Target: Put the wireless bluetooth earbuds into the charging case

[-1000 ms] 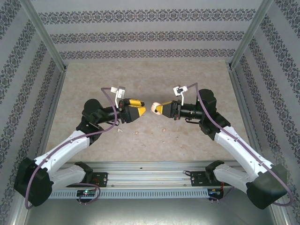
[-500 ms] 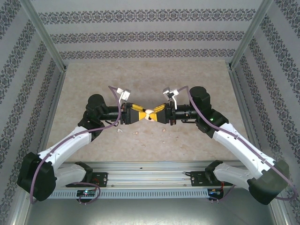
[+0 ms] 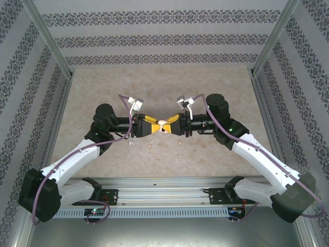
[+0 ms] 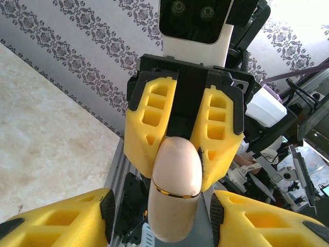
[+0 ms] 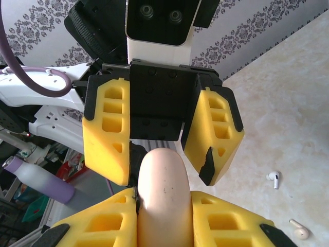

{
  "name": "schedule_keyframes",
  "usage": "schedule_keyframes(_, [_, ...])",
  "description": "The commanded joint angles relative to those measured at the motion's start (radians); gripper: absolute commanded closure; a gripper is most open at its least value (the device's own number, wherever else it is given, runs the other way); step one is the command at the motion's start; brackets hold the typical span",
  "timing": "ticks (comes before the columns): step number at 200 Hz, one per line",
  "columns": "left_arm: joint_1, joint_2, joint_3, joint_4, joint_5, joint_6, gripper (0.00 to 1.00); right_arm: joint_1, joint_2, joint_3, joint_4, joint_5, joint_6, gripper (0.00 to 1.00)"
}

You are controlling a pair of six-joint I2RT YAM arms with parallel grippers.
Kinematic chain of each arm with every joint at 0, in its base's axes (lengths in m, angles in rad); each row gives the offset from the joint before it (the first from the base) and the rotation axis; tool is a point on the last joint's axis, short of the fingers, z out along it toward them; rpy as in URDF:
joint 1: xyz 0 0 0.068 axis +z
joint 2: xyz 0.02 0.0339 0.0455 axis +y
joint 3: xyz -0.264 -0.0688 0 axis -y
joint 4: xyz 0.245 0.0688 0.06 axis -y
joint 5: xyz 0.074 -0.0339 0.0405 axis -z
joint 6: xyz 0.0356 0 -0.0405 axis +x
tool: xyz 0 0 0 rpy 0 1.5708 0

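Right gripper (image 5: 163, 203) first: jaws narrow and clamped hard on the pale, glossy, pebble-shaped plastic charging case (image 4: 175, 172), my yellow fingers pressed flat against both its sides. Over to the left gripper (image 4: 163, 201): jaws parted wider than the case, straddling its other end. There's a sliver of gap on either side, and the pads are not touching it. So the case hangs in mid-air, lying level between my two wrists, which meet nose to nose over the middle of the table. Only the right side grips it. A thin seam line rings the case, sitting just between my two pairs of fingers, and the lid looks closed along it.

Looking outward: down on the beige marbled table top (image 3: 205, 87) lies one tiny white plastic, short-stemmed earbud (image 5: 274, 179). A second earbud (image 5: 299, 230) lies near it, and both are loose, well apart from the case. My white left arm (image 3: 72, 160) and right arm (image 3: 259, 160) angle in from the silver rail (image 3: 164, 188) at the near edge. Patterned wallpaper panels (image 3: 154, 38) close off the back and sides.
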State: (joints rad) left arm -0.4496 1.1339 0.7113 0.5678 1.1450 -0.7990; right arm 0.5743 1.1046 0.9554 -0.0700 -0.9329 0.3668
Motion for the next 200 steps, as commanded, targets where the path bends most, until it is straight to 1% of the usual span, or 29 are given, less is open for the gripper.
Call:
schedule_keyframes(1, [0.000, -0.010, 0.005, 0.012, 0.022, 0.022, 0.47, 0.015, 0.014, 0.033, 0.039, -0.030, -0.005, 0.84])
schedule_keyframes(36, [-0.010, 0.001, 0.013, 0.015, 0.019, 0.024, 0.49, 0.025, 0.028, 0.039, 0.042, -0.031, -0.008, 0.84])
schedule_keyframes(104, [-0.014, -0.010, -0.004, -0.045, 0.007, 0.071, 0.50, 0.015, 0.043, 0.048, 0.042, -0.027, 0.003, 0.84])
schedule_keyframes(153, [-0.015, 0.004, 0.018, -0.087, 0.012, 0.092, 0.57, 0.019, 0.058, 0.054, 0.054, -0.043, 0.009, 0.85])
schedule_keyframes(178, [-0.020, 0.013, 0.021, -0.085, 0.013, 0.094, 0.59, 0.019, 0.063, 0.052, 0.061, -0.042, 0.011, 0.85])
schedule_keyframes(200, [-0.021, 0.016, 0.019, -0.085, 0.014, 0.098, 0.64, 0.019, 0.066, 0.054, 0.062, -0.041, 0.012, 0.84])
